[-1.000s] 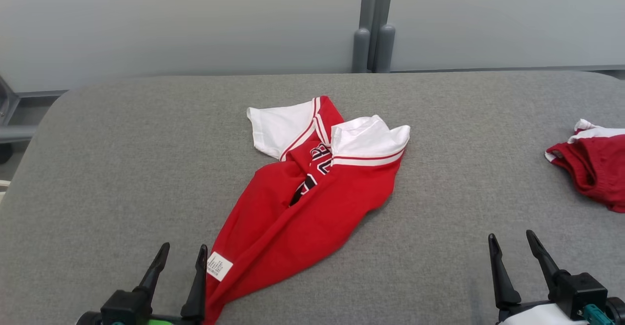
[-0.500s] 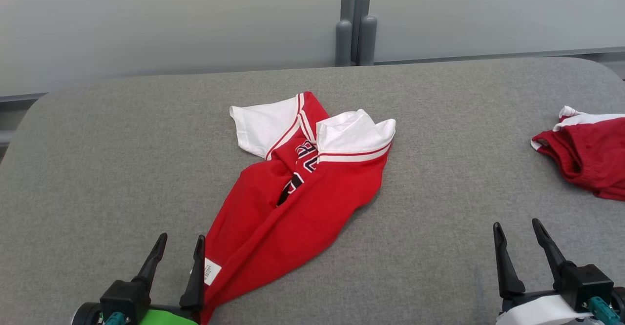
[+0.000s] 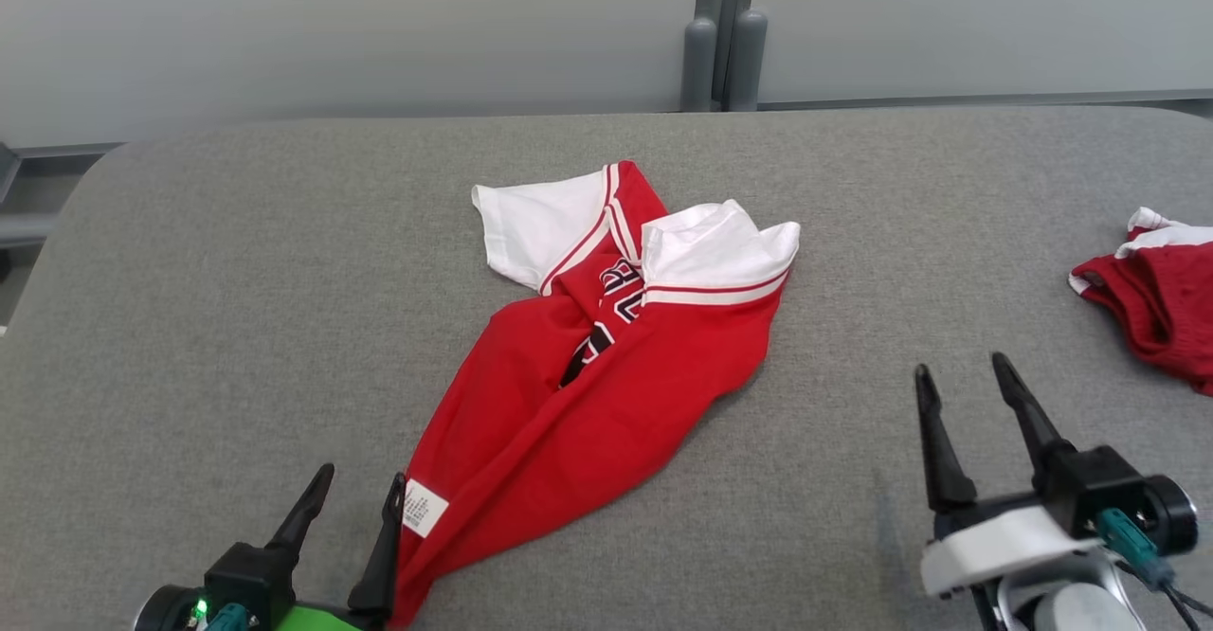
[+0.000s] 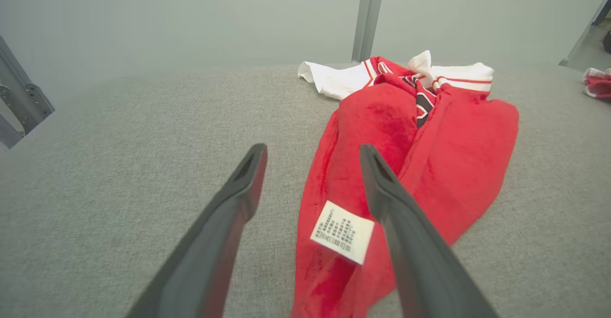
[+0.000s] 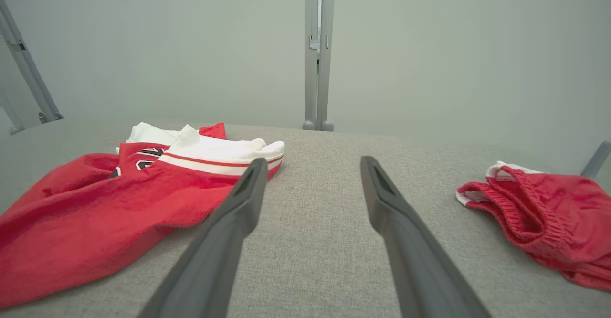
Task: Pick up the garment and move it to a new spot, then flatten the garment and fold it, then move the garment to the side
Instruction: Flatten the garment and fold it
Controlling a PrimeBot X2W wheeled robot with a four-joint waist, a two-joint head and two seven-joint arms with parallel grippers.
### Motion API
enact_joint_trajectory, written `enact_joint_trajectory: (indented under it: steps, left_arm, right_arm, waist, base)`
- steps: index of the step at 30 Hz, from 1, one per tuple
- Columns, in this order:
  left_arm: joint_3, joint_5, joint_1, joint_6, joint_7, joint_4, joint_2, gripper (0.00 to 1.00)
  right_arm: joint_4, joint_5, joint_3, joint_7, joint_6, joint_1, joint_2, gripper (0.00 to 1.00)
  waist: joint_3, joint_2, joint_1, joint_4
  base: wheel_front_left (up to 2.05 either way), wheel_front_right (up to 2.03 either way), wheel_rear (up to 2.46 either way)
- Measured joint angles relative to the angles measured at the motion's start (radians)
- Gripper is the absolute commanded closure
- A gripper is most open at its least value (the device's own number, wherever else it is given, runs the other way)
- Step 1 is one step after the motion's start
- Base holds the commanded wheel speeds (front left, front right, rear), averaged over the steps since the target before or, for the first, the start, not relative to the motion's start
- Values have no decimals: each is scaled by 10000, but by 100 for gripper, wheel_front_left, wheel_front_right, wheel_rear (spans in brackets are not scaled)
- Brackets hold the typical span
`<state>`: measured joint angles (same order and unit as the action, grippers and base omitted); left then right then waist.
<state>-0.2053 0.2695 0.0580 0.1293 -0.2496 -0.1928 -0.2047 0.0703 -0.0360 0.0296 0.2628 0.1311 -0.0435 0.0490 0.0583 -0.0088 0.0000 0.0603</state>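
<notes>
Lying crumpled, the red jersey (image 3: 606, 375) looks soft and limp. Pinch its near hem; the left gripper (image 3: 360, 476) and right gripper (image 3: 960, 366) gape empty.

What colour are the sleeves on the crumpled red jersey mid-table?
The sleeves are white, with red striping at their inner edges; clearest in the head view.

The left gripper (image 3: 360, 476) and right gripper (image 3: 960, 366) point forward, fingers (image 3: 938, 451) spread wide, holding nothing.
</notes>
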Motion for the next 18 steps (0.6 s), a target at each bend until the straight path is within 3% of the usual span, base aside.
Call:
enact_joint_trajectory:
  steps: [4,12,18]
  left_arm:
    - [-249,109,221,15,1197,654,-514,0]
    - [-988,1718,617,15,3898,2539,-1035,0]
    - [-1047,2056,632,-184,5020,3135,-1124,0]
  right_arm:
    - [255,136,-677,-571,-2,1116,79,0]
    - [54,-431,-1588,-2706,-2,3821,1939,0]
    - [512,-1360,-2247,-4546,0,5467,2949,0]
  waist:
    - [215,0,0,130]
    - [897,0,0,465]
    - [1545,0,0,718]
  base:
    - [0,0,0]
    - [0,0,0]
    - [0,0,0]
